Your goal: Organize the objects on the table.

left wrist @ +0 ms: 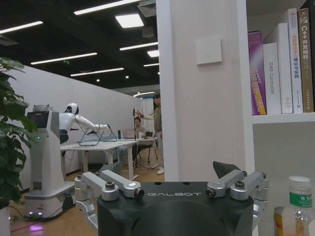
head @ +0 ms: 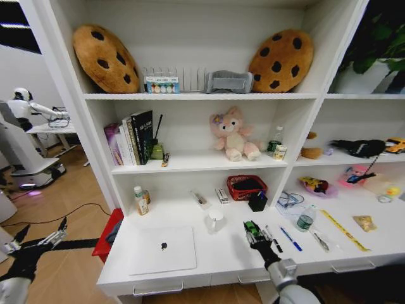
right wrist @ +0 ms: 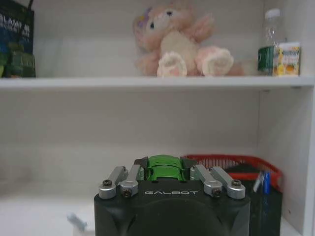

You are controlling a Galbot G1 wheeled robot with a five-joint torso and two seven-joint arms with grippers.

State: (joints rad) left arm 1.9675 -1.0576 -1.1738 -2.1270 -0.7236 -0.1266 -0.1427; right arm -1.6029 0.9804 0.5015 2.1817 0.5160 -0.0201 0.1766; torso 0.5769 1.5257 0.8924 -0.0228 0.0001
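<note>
Right gripper holds the green toy car above the white worktop; left gripper waits off its left end.

The left gripper (head: pixel 39 240) hangs high over the floor, beside the worktop's (head: pixel 221 256) left end, its fingers spread wide and holding nothing. On the worktop, the closed silver laptop (head: pixel 162 249) lies flat near the front left. Right of it, past a small clear cup (head: pixel 215 220), the right gripper (head: pixel 252 229) has its fingers closed around the green toy car (right wrist: pixel 164 168), raised just over the surface in front of the red basket (head: pixel 246 186). Just right of that gripper lie a black pen (head: pixel 274 239) and a blue pen (head: pixel 291 239), side by side on the worktop.
</note>
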